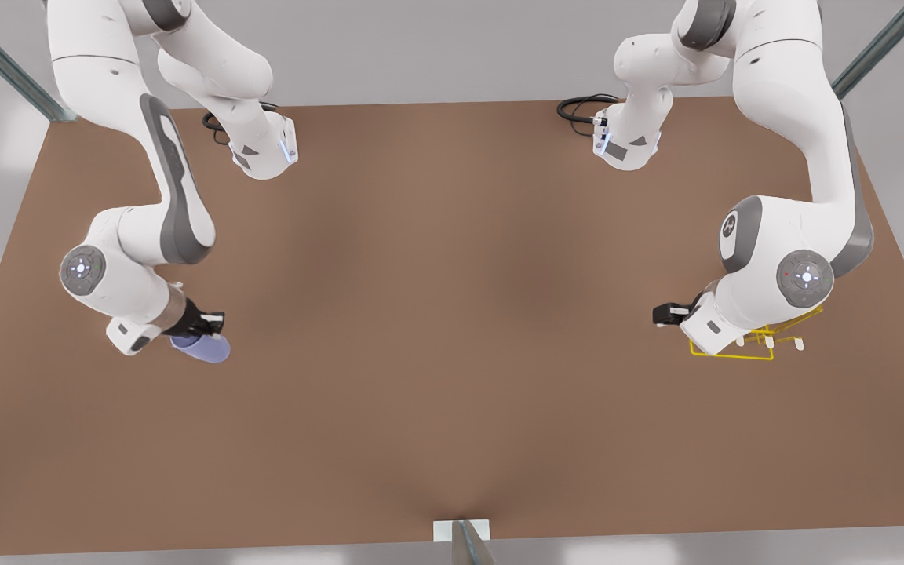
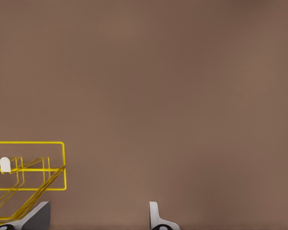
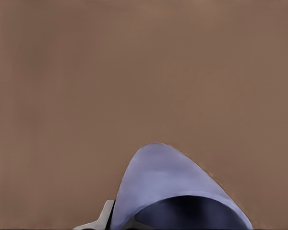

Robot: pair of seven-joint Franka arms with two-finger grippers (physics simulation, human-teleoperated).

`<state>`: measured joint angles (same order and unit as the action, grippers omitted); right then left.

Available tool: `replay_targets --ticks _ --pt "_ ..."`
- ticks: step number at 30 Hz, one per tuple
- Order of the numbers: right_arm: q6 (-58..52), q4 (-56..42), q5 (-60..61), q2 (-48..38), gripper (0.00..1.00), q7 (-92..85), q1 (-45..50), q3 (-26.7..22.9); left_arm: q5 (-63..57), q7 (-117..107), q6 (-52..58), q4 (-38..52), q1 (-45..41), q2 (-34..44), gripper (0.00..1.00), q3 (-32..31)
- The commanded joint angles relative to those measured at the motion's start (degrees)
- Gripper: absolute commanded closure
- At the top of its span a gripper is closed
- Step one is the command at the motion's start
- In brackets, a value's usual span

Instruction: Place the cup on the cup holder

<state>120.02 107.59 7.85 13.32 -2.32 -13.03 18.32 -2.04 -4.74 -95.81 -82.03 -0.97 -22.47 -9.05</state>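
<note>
At the lower left of the front view we see the right claw (image 1: 213, 322) low over the brown surface (image 1: 452, 314), right by the lavender-blue cup (image 1: 201, 348). The cup is tilted, nearly on its side, its mouth turned toward the front view's left. In the right wrist view the cup (image 3: 175, 191) rises just beyond the camera, with its dark inside toward us and 1 pale finger (image 3: 105, 215) against its wall; we cannot tell whether the claw is clamped on it.

At the right of the front view, the left claw (image 1: 668, 314) hangs just beside the yellow wire cup holder (image 1: 750, 349), on the side toward the frame's middle. The holder stands on the surface, partly under that arm's wrist, and its white-tipped pegs poke out on the front view's right. In the left wrist view the left claw's 2 fingers (image 2: 156, 218) stand wide apart with nothing between them, and the cup holder (image 2: 62, 165) sits at the lower left of that frame, by 1 finger.

Cup and holder lie well apart, at opposite sides of the surface.
</note>
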Motion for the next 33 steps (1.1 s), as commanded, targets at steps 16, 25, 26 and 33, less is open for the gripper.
replay_targets --ticks 16,25,26,33 --pt "30.8 -29.4 39.8 39.3 0.79 1.4 20.3 17.5 -0.1 -0.7 0.1 -0.1 -0.1 -0.1 0.0 0.0" --pt "34.9 -53.0 39.6 56.8 0.79 3.2 35.1 17.0 -0.2 -0.9 0.1 -0.1 -0.1 -0.4 0.0 0.1" --pt "34.9 -54.1 39.6 57.3 0.79 3.2 36.0 16.0 -0.2 -1.4 -0.3 -0.1 -0.1 -0.6 0.0 0.1" --pt "37.3 -52.8 39.3 58.0 0.79 6.4 38.8 10.9 10.8 -77.3 -3.9 2.4 -1.4 -1.5 0.0 -3.1"
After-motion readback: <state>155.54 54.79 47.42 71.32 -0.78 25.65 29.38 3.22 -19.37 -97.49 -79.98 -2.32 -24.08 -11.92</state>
